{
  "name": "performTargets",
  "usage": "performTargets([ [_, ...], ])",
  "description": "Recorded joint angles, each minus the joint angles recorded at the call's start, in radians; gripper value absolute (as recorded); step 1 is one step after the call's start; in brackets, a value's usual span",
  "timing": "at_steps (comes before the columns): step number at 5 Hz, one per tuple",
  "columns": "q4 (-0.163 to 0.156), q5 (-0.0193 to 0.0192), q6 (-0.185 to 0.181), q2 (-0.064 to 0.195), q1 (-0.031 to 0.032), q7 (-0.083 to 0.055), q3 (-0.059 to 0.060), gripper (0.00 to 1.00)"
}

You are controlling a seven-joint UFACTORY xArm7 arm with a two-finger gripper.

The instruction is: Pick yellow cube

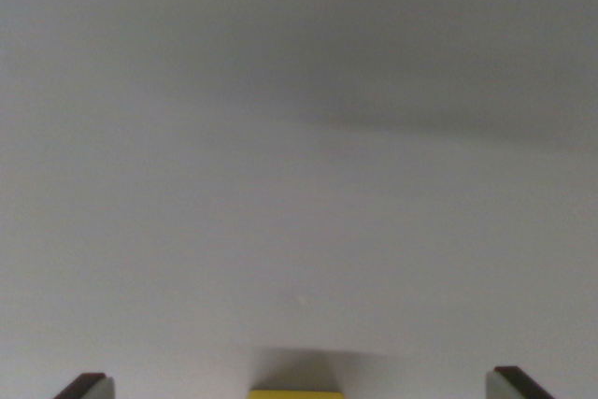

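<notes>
A: What do we log first, going by size?

B: The pale grey surface (299, 231). It fills nearly the whole wrist view, plain and blurred, with a broad darker shadow band across the far upper right.

A: And next?

B: The gripper (299, 390). We see only two dark fingertips (86, 385) poking in at the near edge, one at the wrist view's left corner, one toward the right. They stand wide apart, with nothing clamped between them.

A: The yellow cube (295, 394)?

B: Only a thin yellow strip shows at the bottom edge, roughly midway between the tips, touching neither. A soft shadow lies on the surface just beyond it. We cannot see the rest of it.
</notes>
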Motion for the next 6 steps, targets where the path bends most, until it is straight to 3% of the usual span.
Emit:
performTargets([
  [1,0.0,0.0,0.0,0.0,0.0,0.0,0.0,0.0],
  [2,-0.042,-0.0002,-0.043,0.01,0.0019,0.002,-0.001,0.0],
  [3,-0.042,-0.0002,-0.043,0.01,0.0019,0.002,-0.001,0.0],
  [4,-0.082,-0.0004,-0.084,0.019,0.0036,0.003,-0.002,0.0],
  [5,-0.082,-0.0004,-0.084,0.019,0.0036,0.003,-0.002,0.0],
  [6,-0.119,-0.0006,-0.122,0.027,0.0052,0.005,-0.004,0.0],
])
